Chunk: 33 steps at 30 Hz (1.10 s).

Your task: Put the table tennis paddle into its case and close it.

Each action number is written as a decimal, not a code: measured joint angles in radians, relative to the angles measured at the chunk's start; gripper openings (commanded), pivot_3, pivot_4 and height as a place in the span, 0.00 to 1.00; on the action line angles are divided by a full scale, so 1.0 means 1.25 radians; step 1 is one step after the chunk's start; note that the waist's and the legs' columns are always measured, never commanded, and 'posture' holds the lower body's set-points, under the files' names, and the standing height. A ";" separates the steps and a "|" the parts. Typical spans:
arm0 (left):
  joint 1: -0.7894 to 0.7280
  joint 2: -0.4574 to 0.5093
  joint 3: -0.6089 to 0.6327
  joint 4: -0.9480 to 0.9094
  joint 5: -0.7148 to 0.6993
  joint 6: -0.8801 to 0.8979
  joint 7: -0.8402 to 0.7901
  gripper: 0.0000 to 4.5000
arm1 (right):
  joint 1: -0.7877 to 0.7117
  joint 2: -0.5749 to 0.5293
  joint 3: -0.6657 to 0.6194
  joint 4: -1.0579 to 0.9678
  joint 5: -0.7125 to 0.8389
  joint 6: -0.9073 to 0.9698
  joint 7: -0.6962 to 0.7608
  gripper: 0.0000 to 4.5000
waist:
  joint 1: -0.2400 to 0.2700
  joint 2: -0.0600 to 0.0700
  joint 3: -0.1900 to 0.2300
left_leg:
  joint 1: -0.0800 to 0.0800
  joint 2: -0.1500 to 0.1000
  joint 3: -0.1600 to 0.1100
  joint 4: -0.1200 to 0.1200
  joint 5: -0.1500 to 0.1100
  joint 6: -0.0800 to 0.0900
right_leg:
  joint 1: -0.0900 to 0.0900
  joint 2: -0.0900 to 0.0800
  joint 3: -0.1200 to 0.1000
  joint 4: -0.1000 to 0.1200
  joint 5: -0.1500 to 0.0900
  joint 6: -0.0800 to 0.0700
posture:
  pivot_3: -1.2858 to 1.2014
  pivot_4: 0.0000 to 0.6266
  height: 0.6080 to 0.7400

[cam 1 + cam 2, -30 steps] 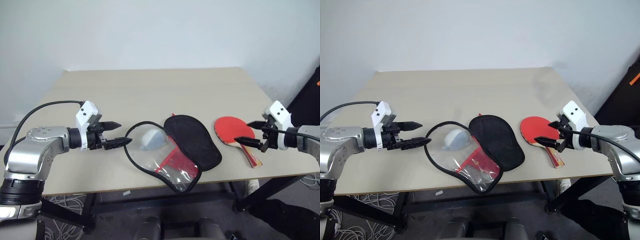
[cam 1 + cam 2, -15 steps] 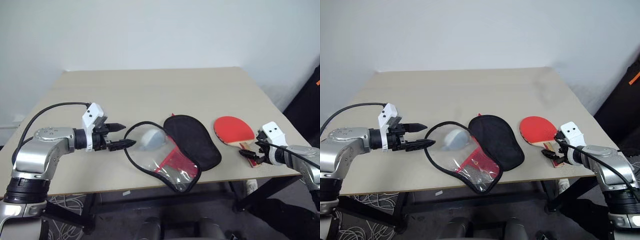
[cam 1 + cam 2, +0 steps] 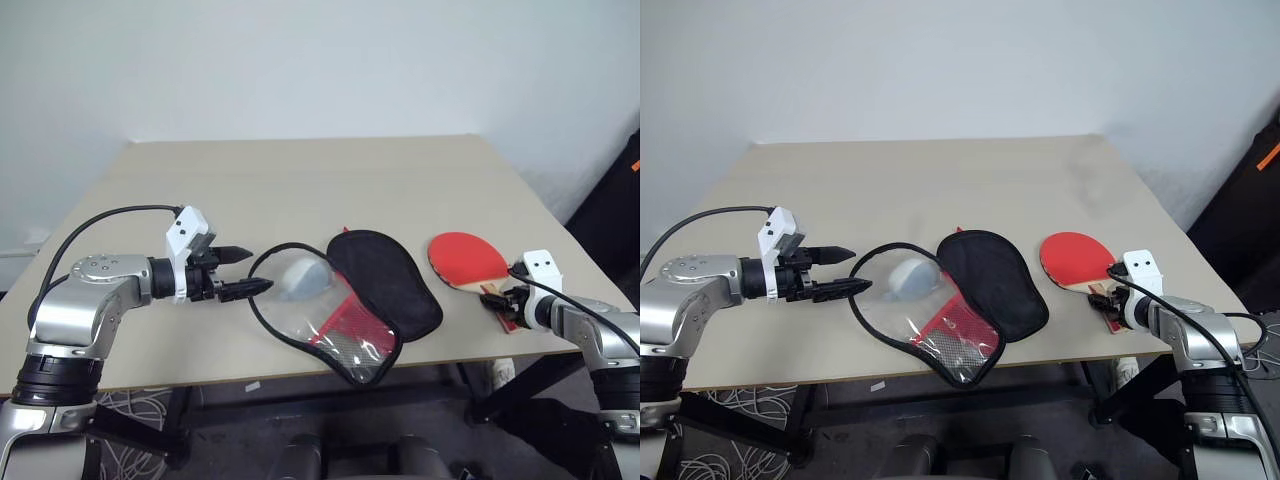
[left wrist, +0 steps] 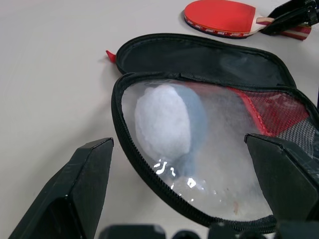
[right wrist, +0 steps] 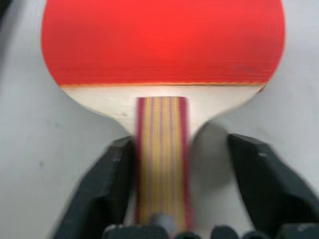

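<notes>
The table tennis paddle [image 3: 468,260] lies flat at the table's right side, red face up, its striped handle [image 5: 160,149] pointing toward the near edge. My right gripper [image 3: 500,297] is down on the table, astride that handle. One finger [image 5: 117,169] touches the handle's side, while a gap remains at the other finger [image 5: 254,169]. The case [image 3: 385,275] lies unzipped in the middle, black lining up, with its clear side [image 4: 219,129] spread toward my left gripper. My left gripper [image 3: 252,268] hovers open just left of the case's rim, holding nothing.
A pale round ball [image 3: 300,277] sits under the clear plastic of the case. The tan table [image 3: 300,180] stretches bare behind the objects. Its far right corner lies well beyond the paddle. A dark object stands off the table at far right [image 3: 632,170].
My right gripper has dropped to the table and come over the paddle's handle, its fingers narrowing around it. The left gripper stays beside the case.
</notes>
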 measured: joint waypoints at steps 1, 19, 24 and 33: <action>0.001 0.000 0.000 0.000 0.000 0.000 0.001 1.00 | -0.002 0.001 -0.001 0.000 0.000 0.003 -0.001 0.34 | 0.000 0.000 0.000 | 0.000 0.000 0.000 0.000 0.000 0.000 | 0.000 0.000 0.000 0.000 0.000 0.000 | 0.52 0.00 0.68; 0.004 -0.002 0.000 0.001 0.000 -0.009 0.012 1.00 | -0.101 0.235 0.032 -0.278 0.080 0.158 -0.110 0.26 | -0.016 0.002 0.000 | 0.000 0.000 -0.001 -0.002 0.000 0.000 | -0.002 0.000 0.000 0.000 0.000 0.000 | 0.52 0.00 0.68; 0.013 -0.002 0.002 0.001 -0.001 -0.008 0.014 1.00 | -0.056 0.316 0.085 -0.296 0.077 0.201 -0.161 0.26 | -0.015 0.002 0.000 | 0.000 -0.001 -0.001 -0.002 0.000 0.000 | -0.002 0.000 0.000 0.001 0.000 0.000 | 0.52 0.00 0.68; 0.013 -0.002 0.002 0.001 -0.001 -0.007 0.018 1.00 | -0.044 0.340 0.112 -0.289 0.048 0.197 -0.199 0.26 | -0.017 0.002 0.001 | 0.000 0.000 -0.001 -0.003 0.000 0.000 | -0.002 0.000 0.000 0.001 0.000 0.000 | 0.52 0.00 0.68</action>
